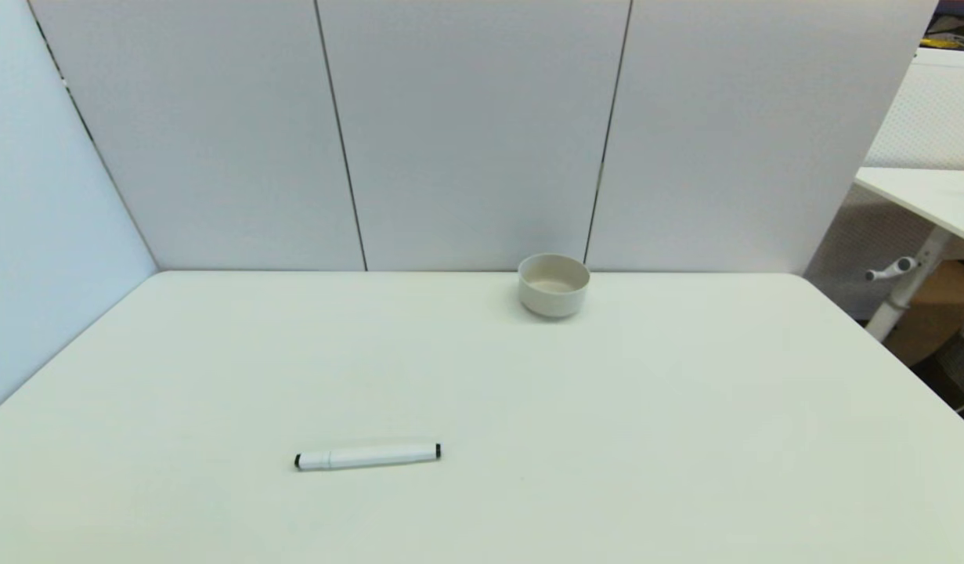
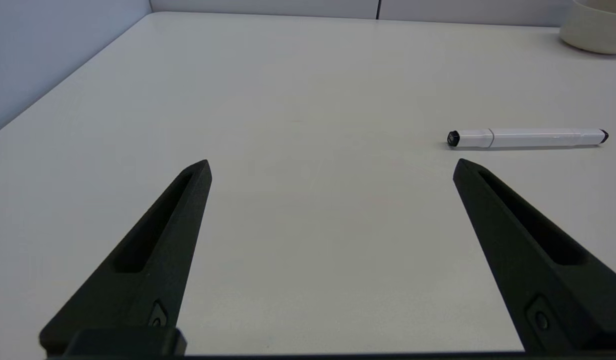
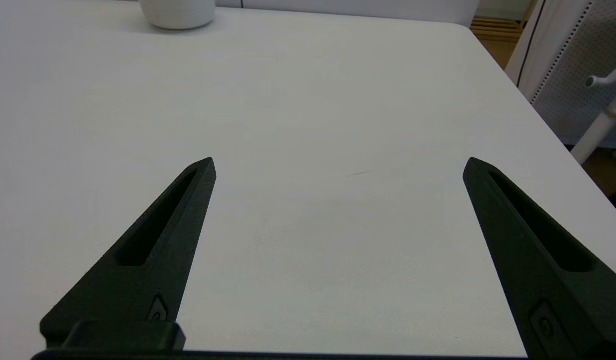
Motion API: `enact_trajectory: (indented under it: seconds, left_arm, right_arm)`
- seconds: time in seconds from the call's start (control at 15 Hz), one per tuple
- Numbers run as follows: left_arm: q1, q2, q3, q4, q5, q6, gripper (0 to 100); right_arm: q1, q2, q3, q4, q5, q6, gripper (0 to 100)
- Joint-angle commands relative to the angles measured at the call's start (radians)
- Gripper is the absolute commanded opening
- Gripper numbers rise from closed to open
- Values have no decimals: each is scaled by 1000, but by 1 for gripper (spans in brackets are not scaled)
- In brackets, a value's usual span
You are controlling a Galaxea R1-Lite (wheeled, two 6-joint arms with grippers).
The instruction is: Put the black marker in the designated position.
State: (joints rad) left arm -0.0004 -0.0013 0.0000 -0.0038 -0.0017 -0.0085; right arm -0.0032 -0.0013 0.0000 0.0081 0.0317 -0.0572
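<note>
White-barrelled, black-tipped slim black marker lies flat on the white desk, just beyond the wide-open, empty left tool; right tool likewise spread, empty.

White partition panels wall the white table; another desk stands at right.

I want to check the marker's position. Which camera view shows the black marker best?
The head view: the black marker lies whole on the table, its surroundings visible. The left wrist view also shows it whole, but off to one side. The right wrist view does not show it.
</note>
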Motion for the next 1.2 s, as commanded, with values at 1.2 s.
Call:
enact_trajectory:
  seconds: [1.2]
  left_arm:
    - [-345, 1270, -664, 205, -397, 792, 100]
  right_arm:
    - [0, 1, 0, 0, 1, -1, 100]
